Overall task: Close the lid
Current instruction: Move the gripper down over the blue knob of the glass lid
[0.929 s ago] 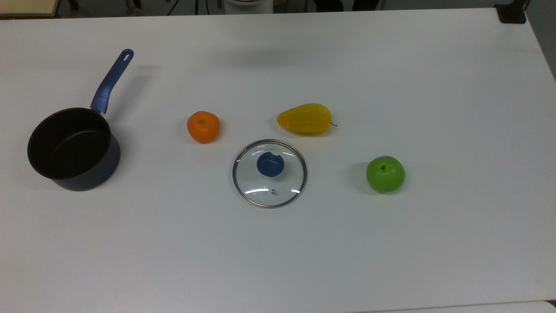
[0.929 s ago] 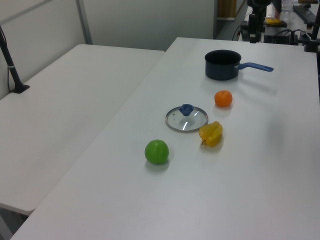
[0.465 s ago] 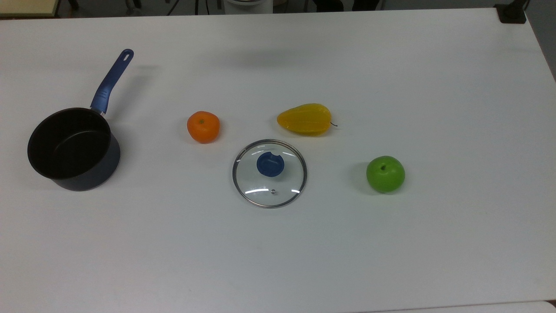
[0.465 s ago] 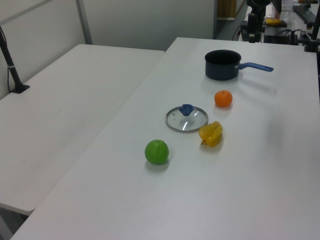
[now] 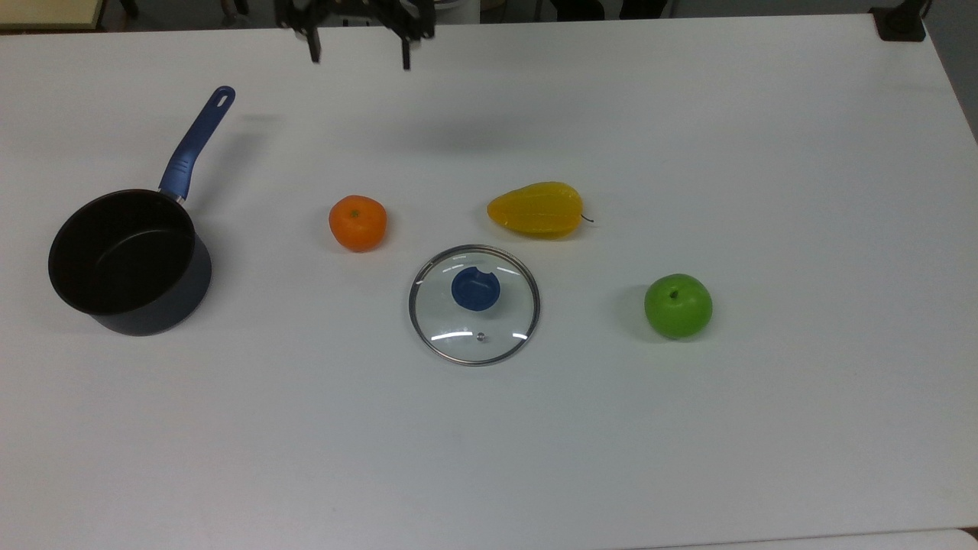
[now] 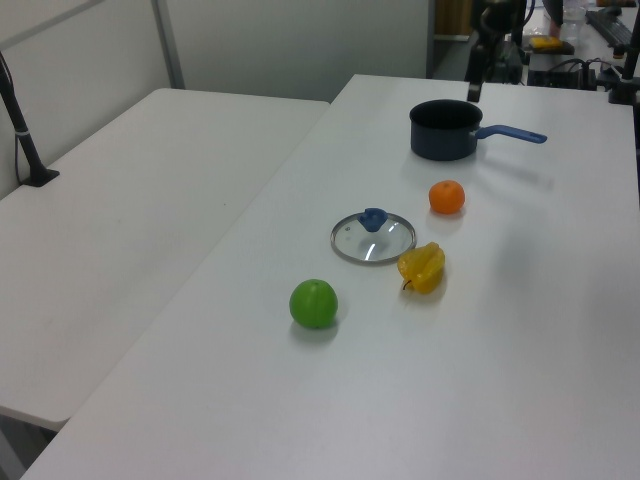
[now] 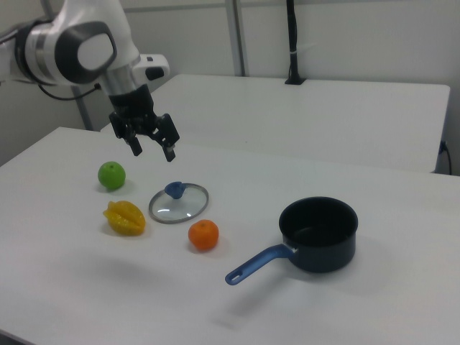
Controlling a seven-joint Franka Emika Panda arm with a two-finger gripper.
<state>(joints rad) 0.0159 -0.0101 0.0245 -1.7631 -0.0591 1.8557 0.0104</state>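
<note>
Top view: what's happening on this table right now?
A Franka arm's pincer hangs open and empty above the white table, holding nothing. The glass lid lies flat on the table between an orange, a yellow starfruit and a green apple. The saucepan stands uncovered at the top view's left, apart from the lid. Closing it has not begun.
</note>
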